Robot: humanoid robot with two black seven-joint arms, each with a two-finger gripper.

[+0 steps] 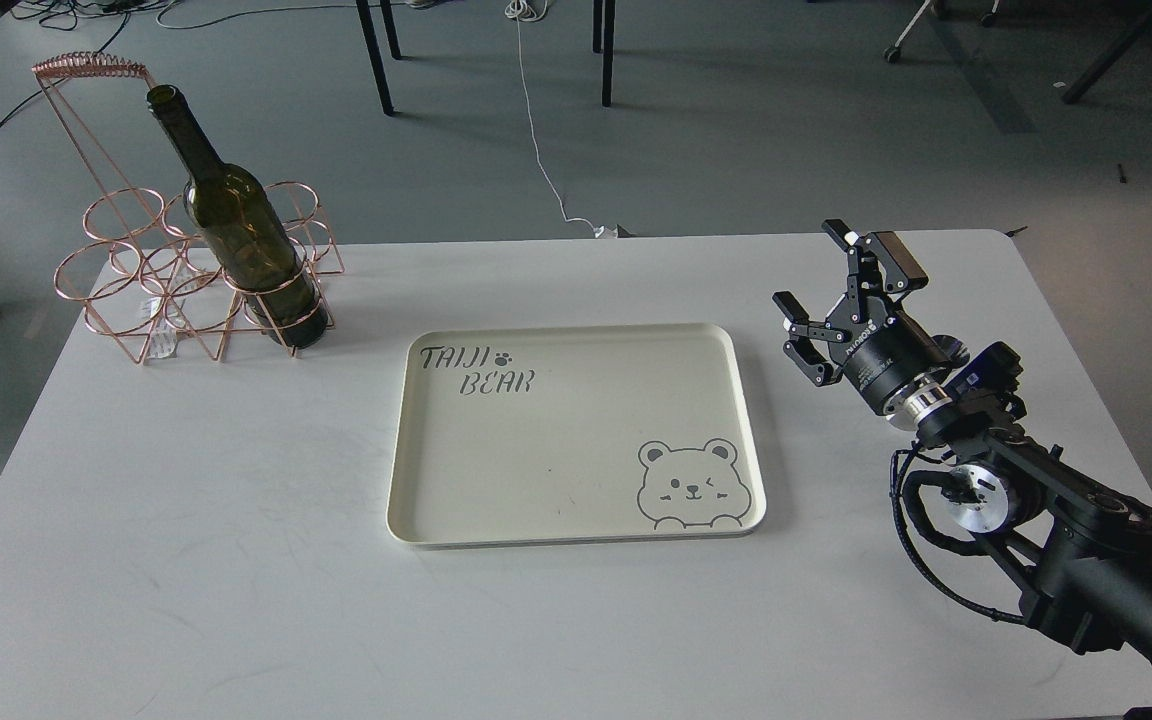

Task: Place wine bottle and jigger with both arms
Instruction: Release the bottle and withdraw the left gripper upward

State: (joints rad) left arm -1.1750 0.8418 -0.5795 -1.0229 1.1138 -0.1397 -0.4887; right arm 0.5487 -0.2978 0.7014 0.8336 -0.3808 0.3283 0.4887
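Green wine bottle (241, 225) in wire rack (151, 290); right gripper (841, 290) open, empty.

There is a single view, taken from the robot's head, high above the near edge of a white rectangular table (236, 520) and looking forward and down. It faces across the tabletop to the grey floor (736, 130) beyond. The cream rectangular plastic tray (576, 500) lies mid-frame at middle distance. The black right arm (1056, 510) comes in from the lower right corner, nearest the lens.
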